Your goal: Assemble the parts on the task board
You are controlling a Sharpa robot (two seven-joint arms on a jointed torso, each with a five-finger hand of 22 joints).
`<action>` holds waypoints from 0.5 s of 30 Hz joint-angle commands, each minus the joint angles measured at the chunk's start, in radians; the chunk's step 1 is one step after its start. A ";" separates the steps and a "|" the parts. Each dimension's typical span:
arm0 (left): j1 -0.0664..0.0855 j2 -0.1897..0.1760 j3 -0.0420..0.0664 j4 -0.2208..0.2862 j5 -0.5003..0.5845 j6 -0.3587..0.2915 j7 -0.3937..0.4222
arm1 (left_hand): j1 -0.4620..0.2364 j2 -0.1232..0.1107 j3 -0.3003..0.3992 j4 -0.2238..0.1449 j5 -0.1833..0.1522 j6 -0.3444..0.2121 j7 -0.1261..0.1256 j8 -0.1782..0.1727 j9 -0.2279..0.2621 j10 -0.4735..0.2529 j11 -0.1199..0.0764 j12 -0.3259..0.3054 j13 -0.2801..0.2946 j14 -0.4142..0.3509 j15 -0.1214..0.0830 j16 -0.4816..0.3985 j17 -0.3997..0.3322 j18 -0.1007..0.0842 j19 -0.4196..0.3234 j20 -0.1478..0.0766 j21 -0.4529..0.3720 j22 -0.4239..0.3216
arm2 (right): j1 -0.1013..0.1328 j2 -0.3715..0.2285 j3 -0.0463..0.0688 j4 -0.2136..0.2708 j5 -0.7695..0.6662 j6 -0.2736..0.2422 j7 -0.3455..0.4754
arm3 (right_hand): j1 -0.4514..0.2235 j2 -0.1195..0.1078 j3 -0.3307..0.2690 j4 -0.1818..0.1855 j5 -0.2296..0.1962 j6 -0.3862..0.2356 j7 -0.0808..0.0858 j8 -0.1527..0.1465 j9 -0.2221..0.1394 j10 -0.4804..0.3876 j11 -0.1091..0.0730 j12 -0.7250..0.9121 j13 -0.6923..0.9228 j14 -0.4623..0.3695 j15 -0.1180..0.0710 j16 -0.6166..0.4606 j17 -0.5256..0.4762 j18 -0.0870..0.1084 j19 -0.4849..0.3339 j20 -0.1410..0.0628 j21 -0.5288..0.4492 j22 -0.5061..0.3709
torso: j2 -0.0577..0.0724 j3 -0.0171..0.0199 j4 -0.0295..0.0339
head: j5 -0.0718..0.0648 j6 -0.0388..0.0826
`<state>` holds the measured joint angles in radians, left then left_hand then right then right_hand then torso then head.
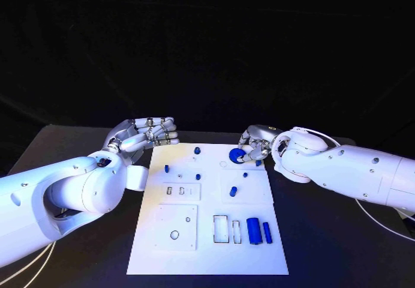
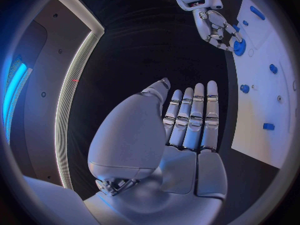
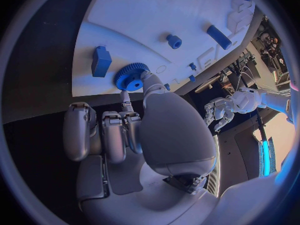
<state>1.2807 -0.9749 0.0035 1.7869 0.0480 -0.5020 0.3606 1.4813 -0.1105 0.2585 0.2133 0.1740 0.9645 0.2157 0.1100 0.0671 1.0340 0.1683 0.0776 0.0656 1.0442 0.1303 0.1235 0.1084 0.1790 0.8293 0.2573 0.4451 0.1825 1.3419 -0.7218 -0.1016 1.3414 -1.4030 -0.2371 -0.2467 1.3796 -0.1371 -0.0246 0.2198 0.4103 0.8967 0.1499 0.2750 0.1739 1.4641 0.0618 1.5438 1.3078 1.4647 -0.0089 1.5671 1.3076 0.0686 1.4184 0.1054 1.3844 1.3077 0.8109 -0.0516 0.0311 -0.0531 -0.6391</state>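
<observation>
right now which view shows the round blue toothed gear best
The right wrist view: the round blue toothed gear is close, its teeth plain, with the right hand touching it at the white task board's edge. The head view shows it small, partly hidden by fingers; the left wrist view shows it distant.

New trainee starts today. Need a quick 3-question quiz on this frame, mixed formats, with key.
1. True or false: the left robot hand holds a blue part.
2. Which robot hand touches the blue gear? A. left B. right C. both
3. Fill in: the two blue cylinders lie at the task board's near-____ corner, seen from the robot.

Key
1. False: it holds nothing, off the board's left edge.
2. B: the right robot hand has fingertips on the gear.
3. right
</observation>
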 commanded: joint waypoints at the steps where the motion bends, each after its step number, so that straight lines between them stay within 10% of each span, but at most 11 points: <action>1: 0.001 0.003 0.001 0.000 -0.005 0.015 0.003 | 0.004 -0.001 0.000 -0.006 -0.005 0.004 0.000 -0.005 -0.001 0.000 0.003 -0.003 0.000 0.003 0.005 -0.004 0.001 0.001 -0.008 -0.001 0.004 0.001 | -0.002 0.002 -0.001 -0.002 -0.008 0.024 0.004 | 0.011 0.003 0.002 0.003 0.005 0.003 -0.001 0.008 0.001 0.086 0.006 0.006 0.238 0.106 0.007 0.004 0.263 -0.010 0.005 -0.001 0.003 0.012 | 0.000 -0.0001 0.0004 | -0.003 -0.002; 15: 0.001 0.004 0.001 -0.002 -0.005 0.016 0.002 | 0.005 -0.001 0.001 -0.008 -0.005 0.004 0.001 -0.006 -0.001 0.001 0.003 -0.005 0.000 0.003 0.005 -0.005 0.002 0.001 -0.009 -0.001 0.005 0.002 | -0.005 0.004 -0.002 0.012 -0.107 -0.014 -0.013 | 0.045 0.034 0.035 -0.011 -0.010 0.053 -0.015 0.023 0.005 0.103 -0.006 0.024 0.259 0.106 -0.003 0.004 0.263 -0.014 0.017 -0.008 0.019 0.036 | 0.000 -0.0001 0.0002 | -0.003 -0.004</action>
<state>1.2807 -0.9731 0.0035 1.7841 0.0479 -0.5020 0.3590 1.4813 -0.1105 0.2585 0.2133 0.1740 0.9645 0.2157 0.1100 0.0671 1.0340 0.1683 0.0776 0.0656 1.0442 0.1303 0.1235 0.1084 0.1790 0.8293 0.2573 0.4452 0.1833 1.3402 -0.7185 -0.1017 1.3490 -1.4358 -0.2402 -0.2509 1.4164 -0.1003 0.0057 0.2088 0.4027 0.9439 0.1356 0.2980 0.1808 1.4641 0.0618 1.5636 1.3076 1.4647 -0.0090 1.5671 1.3074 0.0687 1.4276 0.0961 1.3991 1.3075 0.8109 -0.0520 0.0315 -0.0563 -0.6431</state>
